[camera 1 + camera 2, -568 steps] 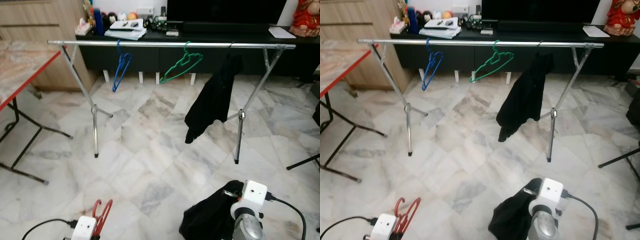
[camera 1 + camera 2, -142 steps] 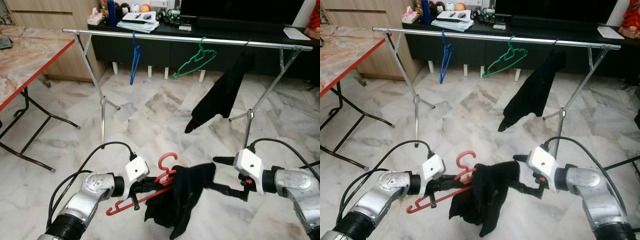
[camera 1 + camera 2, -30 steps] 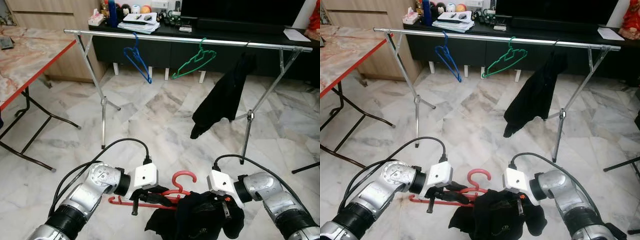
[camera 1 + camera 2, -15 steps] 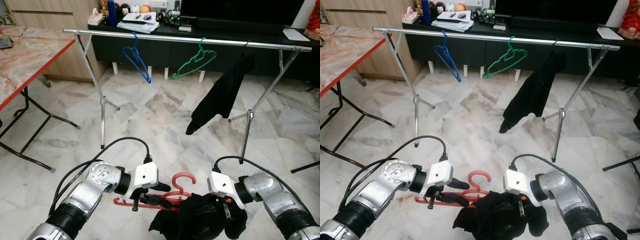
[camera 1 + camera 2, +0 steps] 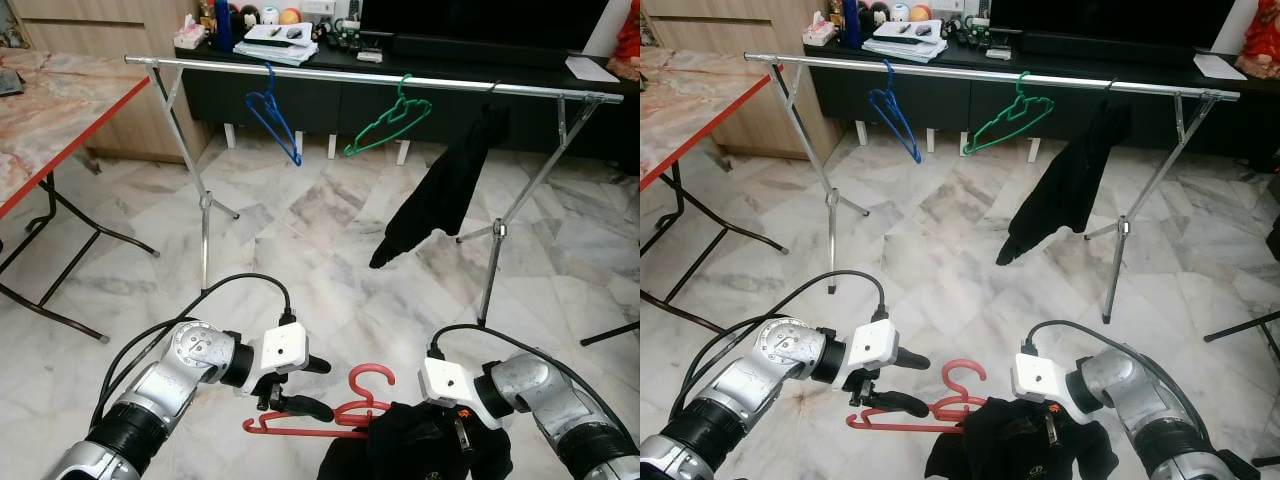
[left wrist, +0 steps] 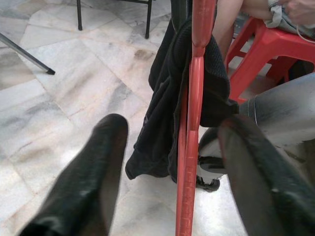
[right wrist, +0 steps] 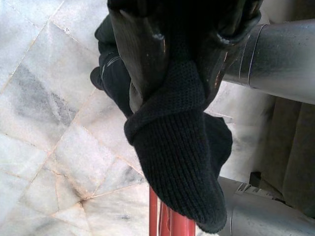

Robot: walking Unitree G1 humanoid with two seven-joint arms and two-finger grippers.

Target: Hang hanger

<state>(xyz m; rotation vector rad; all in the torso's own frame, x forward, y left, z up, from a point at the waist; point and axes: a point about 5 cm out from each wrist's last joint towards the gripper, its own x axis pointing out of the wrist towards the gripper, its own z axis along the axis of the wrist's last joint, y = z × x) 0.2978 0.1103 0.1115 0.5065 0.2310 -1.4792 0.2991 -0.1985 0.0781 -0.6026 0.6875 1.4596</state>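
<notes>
Red hanger [image 5: 330,420] sits low centre between our spread left gripper [image 5: 305,386] fingers, ungripped; our right gripper [image 7: 187,73] pinches black cloth [image 5: 420,450]. Rack [image 5: 360,78] spans upper frame.

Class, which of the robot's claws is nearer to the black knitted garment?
Right. The right claw is shut on the black knitted garment itself; the left claw is open beside it, straddling the red plastic hanger.
</notes>
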